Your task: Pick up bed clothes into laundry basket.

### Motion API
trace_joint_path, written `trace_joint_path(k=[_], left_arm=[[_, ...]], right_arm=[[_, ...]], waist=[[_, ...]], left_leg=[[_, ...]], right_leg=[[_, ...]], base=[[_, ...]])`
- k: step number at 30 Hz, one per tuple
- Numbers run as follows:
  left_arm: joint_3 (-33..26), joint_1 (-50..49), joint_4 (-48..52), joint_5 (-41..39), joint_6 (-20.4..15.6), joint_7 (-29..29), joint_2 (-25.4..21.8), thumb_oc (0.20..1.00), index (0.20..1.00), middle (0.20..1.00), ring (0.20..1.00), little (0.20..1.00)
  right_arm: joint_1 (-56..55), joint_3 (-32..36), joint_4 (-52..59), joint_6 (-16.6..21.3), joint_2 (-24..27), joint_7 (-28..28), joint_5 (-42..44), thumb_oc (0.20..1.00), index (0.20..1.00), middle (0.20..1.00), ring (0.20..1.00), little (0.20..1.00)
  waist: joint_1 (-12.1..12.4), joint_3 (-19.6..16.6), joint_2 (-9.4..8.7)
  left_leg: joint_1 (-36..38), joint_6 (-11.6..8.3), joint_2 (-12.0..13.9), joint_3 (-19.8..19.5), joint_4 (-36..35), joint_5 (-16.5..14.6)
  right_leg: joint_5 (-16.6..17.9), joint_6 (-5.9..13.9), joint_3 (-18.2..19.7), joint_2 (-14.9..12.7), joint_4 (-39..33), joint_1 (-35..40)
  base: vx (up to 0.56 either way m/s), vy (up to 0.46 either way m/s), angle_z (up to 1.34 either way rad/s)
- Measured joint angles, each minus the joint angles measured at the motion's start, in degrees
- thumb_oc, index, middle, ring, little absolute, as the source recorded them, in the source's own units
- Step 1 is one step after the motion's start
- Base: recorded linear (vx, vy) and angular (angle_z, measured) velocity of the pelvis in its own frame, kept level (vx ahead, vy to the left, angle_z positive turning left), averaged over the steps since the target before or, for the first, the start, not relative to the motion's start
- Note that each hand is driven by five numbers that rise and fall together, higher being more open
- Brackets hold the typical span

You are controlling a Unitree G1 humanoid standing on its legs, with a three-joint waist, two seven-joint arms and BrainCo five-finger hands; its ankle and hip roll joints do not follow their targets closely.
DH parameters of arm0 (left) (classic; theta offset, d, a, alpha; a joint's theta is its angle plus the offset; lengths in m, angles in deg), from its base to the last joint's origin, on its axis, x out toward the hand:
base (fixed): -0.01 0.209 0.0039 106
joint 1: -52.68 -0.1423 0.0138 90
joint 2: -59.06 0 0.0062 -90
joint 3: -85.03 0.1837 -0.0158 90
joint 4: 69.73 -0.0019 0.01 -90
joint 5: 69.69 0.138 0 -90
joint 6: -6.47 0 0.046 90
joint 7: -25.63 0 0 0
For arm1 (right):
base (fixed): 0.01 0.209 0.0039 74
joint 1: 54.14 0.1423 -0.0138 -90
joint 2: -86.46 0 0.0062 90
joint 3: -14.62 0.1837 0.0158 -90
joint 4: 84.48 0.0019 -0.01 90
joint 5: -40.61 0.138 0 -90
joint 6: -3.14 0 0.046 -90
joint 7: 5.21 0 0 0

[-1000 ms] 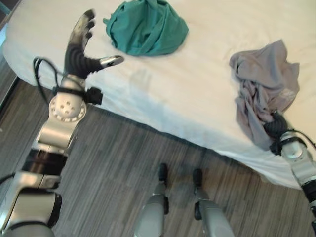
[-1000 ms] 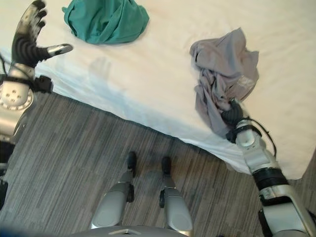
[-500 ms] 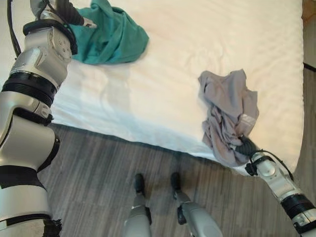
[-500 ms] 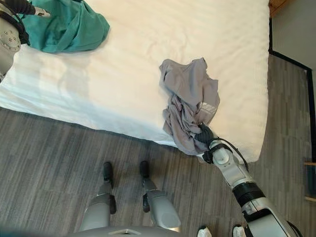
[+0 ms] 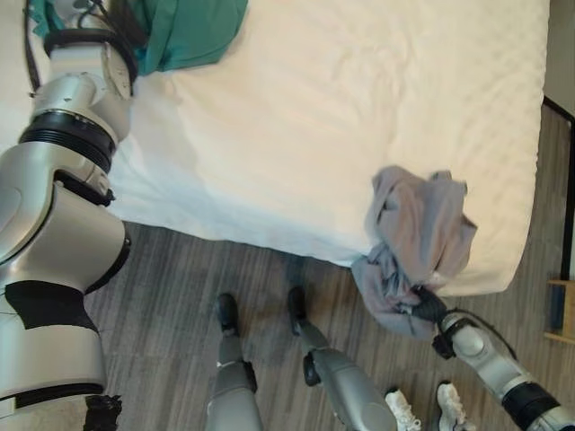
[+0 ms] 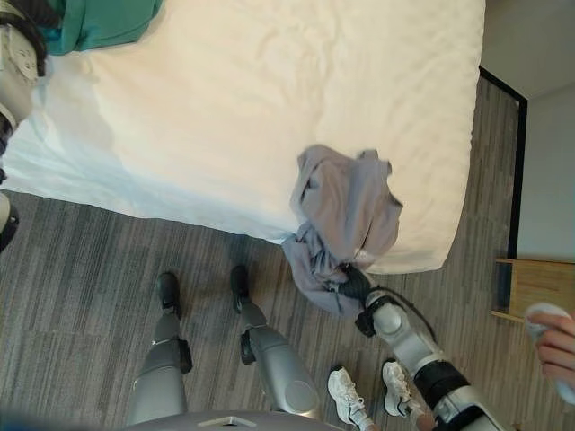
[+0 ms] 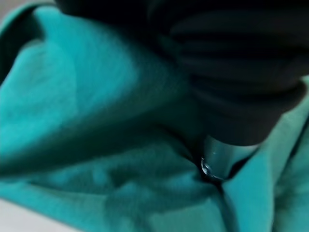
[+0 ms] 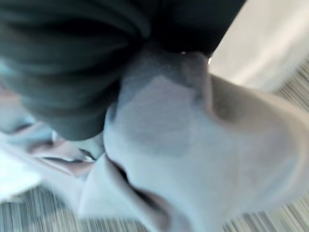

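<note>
draping over the bed (image 5: 359, 135) edge, grey garment (image 5: 418, 233) clenched in right hand (image 5: 429, 310); left hand (image 7: 219, 159) grip on green garment (image 5: 189, 31) unclear

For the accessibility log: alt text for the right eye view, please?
The robot's right hand grips a grey garment that hangs over the near edge of a white bed above the wood-look floor. A teal garment lies at the bed's far left.

Left hand (image 7: 227, 116) outstretched far forward, right hand (image 5: 429, 308) low.
</note>
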Motion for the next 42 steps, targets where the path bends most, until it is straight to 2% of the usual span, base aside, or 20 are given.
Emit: trace_joint_path(k=[2, 5, 6, 7, 8, 9, 10, 11, 13, 14, 15, 19, 20, 21, 25, 27, 31, 32, 35, 42], left_arm=[[-2.3, -3.4, 7.5, 0.5, 1.0, -0.5, 1.5, 0.2, 0.2, 0.2, 0.2, 0.2], [-5.8, -9.8, 18.7, 0.2, 0.2, -1.9, -0.4, 0.2, 0.2, 0.2, 0.2, 0.2], [-11.2, -18.1, 28.5, -1.7, -2.1, -2.7, -0.6, 0.2, 0.2, 0.2, 0.2, 0.2], [-13.8, -21.3, 30.0, -3.1, -3.1, -2.8, 0.3, 0.2, 0.2, 0.2, 0.2, 0.2], [-17.5, -26.0, 34.2, -7.4, -3.7, -3.4, -0.5, 0.2, 0.2, 0.2, 0.2, 0.2], [-27.5, -39.0, 42.4, -16.6, -6.5, -4.2, -0.1, 0.2, 0.2, 0.2, 0.2, 0.2], [-31.0, -43.4, 45.0, -20.3, -7.2, -5.0, 0.1, 0.2, 0.2, 0.2, 0.2, 0.2], [-38.0, -54.2, 50.6, -27.1, -8.8, -5.5, 2.2, 0.2, 0.2, 0.2, 0.2, 0.2], [-40.0, -64.8, 53.7, -34.7, -10.6, -6.4, 4.5, 0.2, 0.2, 0.2, 0.2, 0.2], [-44.7, -70.2, 57.2, -37.6, -10.9, -7.1, 6.8, 0.2, 0.2, 0.2, 0.2, 0.2], [-46.9, -74.3, 58.2, -40.0, -11.1, -7.0, 9.5, 0.2, 0.2, 0.2, 0.2, 0.2], [-54.8, -91.3, 62.7, -46.3, -10.9, -9.5, 16.3, 0.2, 0.2, 0.2, 0.2, 0.2], [-56.1, -96.2, 64.4, -47.6, -10.9, -10.2, 17.6, 0.2, 0.2, 0.2, 0.2, 0.2], [-57.1, -101.0, 65.0, -48.0, -10.9, -11.6, 18.8, 0.2, 0.2, 0.2, 0.2, 0.2], [-58.7, -103.5, 67.0, -48.0, -10.8, -12.9, 21.0, 0.2, 0.2, 0.2, 0.2, 0.2], [-61.1, -105.3, 68.6, -50.4, -10.8, -13.6, 26.6, 0.2, 0.2, 0.2, 0.2, 0.2], [-58.9, -105.5, 68.7, -50.4, -10.7, -14.5, 29.1, 0.2, 0.2, 0.2, 0.2, 0.2], [-56.1, -106.0, 68.9, -50.3, -10.4, -16.8, 28.5, 0.2, 0.2, 0.2, 0.2, 0.2], [-57.9, -106.1, 69.8, -47.0, -10.6, -13.4, 28.1, 0.2, 0.2, 0.2, 0.2, 0.2], [-71.8, -106.1, 70.7, -45.1, -13.1, -6.5, 28.4, 0.2, 0.2, 0.2, 0.2, 0.2]], right_arm=[[-0.6, -0.2, -1.6, 0.1, -0.9, -0.2, 0.0, 0.2, 0.2, 0.2, 0.2, 0.2], [-0.6, 1.1, -1.4, 0.1, -0.8, -0.4, 0.0, 0.2, 0.2, 0.2, 0.2, 0.2], [-0.8, 4.1, -1.0, 0.0, -0.7, -0.6, 0.0, 0.2, 0.2, 0.2, 0.2, 0.2], [-1.0, 4.8, -0.7, -0.1, -0.6, -0.9, 0.0, 0.2, 0.2, 0.2, 0.2, 0.2], [-0.7, 5.4, 0.3, -0.7, -0.8, -0.7, 0.0, 0.2, 0.2, 0.2, 0.2, 0.2], [-2.0, 8.8, 4.0, -0.9, -1.0, -0.6, 1.2, 0.2, 0.2, 0.2, 0.2, 0.2], [-2.1, 10.1, 5.1, -1.0, -1.3, -0.4, 2.5, 0.2, 0.2, 0.2, 0.2, 0.2], [-3.6, 14.5, 8.7, -1.1, -2.7, -0.3, 6.5, 0.2, 0.2, 0.2, 0.2, 0.2], [-4.3, 18.4, 10.5, 0.0, -4.3, 0.0, 13.6, 0.2, 0.2, 0.2, 0.2, 0.2], [-5.1, 20.4, 12.5, 0.3, -5.6, 0.1, 16.1, 0.2, 0.2, 0.2, 0.2, 0.2], [-6.1, 21.5, 14.0, 1.0, -5.5, 0.1, 18.1, 0.2, 0.2, 0.2, 0.2, 0.2], [-8.4, 24.7, 20.7, 0.3, -7.5, 1.7, 22.9, 0.2, 0.2, 0.2, 0.2, 0.2], [-10.4, 26.0, 24.4, 0.9, -8.3, 2.2, 24.9, 0.2, 0.2, 0.2, 0.2, 0.2], [-11.8, 27.0, 26.6, 1.4, -8.3, 3.3, 27.5, 0.2, 0.2, 0.2, 0.2, 0.2], [-11.5, 26.4, 26.7, 0.8, -8.7, 5.3, 29.4, 0.2, 0.2, 0.2, 0.2, 0.2], [-13.0, 26.4, 28.5, 0.2, -10.1, 6.5, 29.4, 0.2, 0.2, 0.2, 0.2, 0.2], [-15.3, 26.5, 29.1, -0.9, -11.0, 7.3, 29.4, 0.2, 0.2, 0.2, 0.2, 0.2], [-15.9, 24.4, 28.5, -1.3, -12.3, 7.4, 29.3, 0.2, 0.2, 0.2, 0.2, 0.2], [-14.3, 24.4, 26.1, -1.2, -12.3, 5.4, 29.4, 0.2, 0.2, 0.2, 0.2, 0.2], [-13.3, 30.0, 23.6, -1.2, -12.0, 1.7, 31.0, 0.2, 0.2, 0.2, 0.2, 0.2]], waist=[[1.4, 1.1, 1.3], [2.8, 2.2, 2.85], [3.3, 3.5, 4.66], [4.1, 3.6, 5.13], [5.0, 3.9, 5.69], [4.8, 4.5, 6.48], [4.5, 4.8, 7.13], [4.3, 5.2, 8.09], [6.2, 5.3, 9.56], [5.8, 5.3, 9.53], [6.4, 5.3, 10.75], [7.4, 4.8, 12.68], [7.5, 3.9, 13.41], [8.2, 0.8, 14.49], [10.8, -3.2, 15.66], [11.7, -5.6, 16.19], [11.9, -9.1, 16.1], [11.8, -13.4, 16.08], [10.8, -13.2, 16.01], [10.2, -10.4, 15.63]], left_leg=[[1.8, 0.06, -0.4, -0.2, 0.0, 0.0], [3.7, 0.37, -0.6, -0.4, 0.0, -0.3], [5.5, 0.52, -1.0, 0.0, 0.0, -0.6], [6.0, 0.31, -1.1, 0.5, 0.0, -0.8], [6.5, 0.52, -1.3, 0.7, 0.0, -0.9], [8.1, 0.45, -2.1, 1.2, 0.0, -1.1], [8.8, 0.52, -2.2, 1.1, 0.0, -1.2], [10.0, 0.5, -2.3, 1.2, -0.1, -1.4], [11.8, 0.36, -2.3, 0.8, 0.0, -1.5], [12.8, 0.35, -2.5, 0.9, 0.0, -1.5], [13.8, 0.36, -2.3, 0.6, -0.1, -1.5], [20.4, -0.5, -2.3, 0.2, -0.3, -3.0], [21.9, -0.76, -2.3, -0.5, -0.4, -3.3], [23.1, -0.95, -2.2, -1.6, -0.3, -3.5], [24.7, -0.91, -2.2, -2.5, -0.1, -3.5], [26.4, -0.95, -2.3, -2.2, -0.1, -3.8], [28.2, -0.68, -2.4, -2.7, -0.2, -4.0], [30.0, -0.33, -1.9, -2.3, -0.4, -4.3], [29.9, -0.71, -2.3, -3.7, -0.1, -4.4], [31.0, -1.08, -2.3, -2.3, 0.0, -4.7]], right_leg=[[0.0, -0.02, 0.0, -0.4, 0.0, 1.7], [0.0, -0.04, -0.1, -0.7, 0.0, 3.6], [-0.2, -0.34, -0.1, -1.1, 0.0, 5.2], [-0.3, -0.45, -0.2, -1.2, 0.0, 5.6], [-0.7, -0.64, -0.4, -1.5, 0.0, 6.0], [-1.9, -2.49, -0.9, -2.1, 0.0, 7.5], [-2.3, -2.93, -1.1, -2.2, 0.0, 8.2], [-2.8, -3.21, -1.3, -2.2, 0.0, 9.4], [-4.0, -3.85, -1.5, -2.1, 0.0, 11.4], [-4.5, -4.6, -1.4, -2.3, 0.0, 12.3], [-4.6, -4.64, -1.5, -2.2, 0.0, 13.5], [-7.6, -5.14, -2.1, -2.5, -0.1, 20.4], [-8.5, -5.4, -2.6, -2.4, -0.3, 22.1], [-9.4, -5.52, -3.7, -2.4, -0.4, 23.8], [-9.7, -5.65, -4.6, -2.3, -0.4, 25.6], [-10.1, -5.52, -4.5, -2.5, -0.4, 27.4], [-10.5, -5.66, -5.2, -2.6, -0.4, 29.3], [-11.0, -6.05, -5.4, -2.2, -0.4, 30.9], [-10.9, -6.22, -4.7, -2.2, -0.3, 30.8], [-10.8, -6.27, -2.4, -2.0, -0.4, 30.8]], base=[[0.0, 0.0, 0.0], [0.0, 0.004, -0.01], [-0.01, 0.008, -0.1], [-0.02, 0.007, -0.14], [0.03, 0.025, -0.18], [0.03, 0.024, -0.09], [0.05, 0.049, -0.04], [0.05, 0.053, 0.05], [0.09, 0.058, 0.07], [0.1, 0.04, 0.1], [0.12, 0.025, 0.12], [0.1, -0.033, 0.08], [0.07, -0.061, 0.33], [0.08, -0.047, 0.38], [0.05, -0.042, 0.16], [0.05, -0.05, -0.02], [0.02, -0.055, 0.05], [-0.01, -0.036, 0.01], [0.0, 0.0, 0.0], [0.0, -0.028, -0.13]])
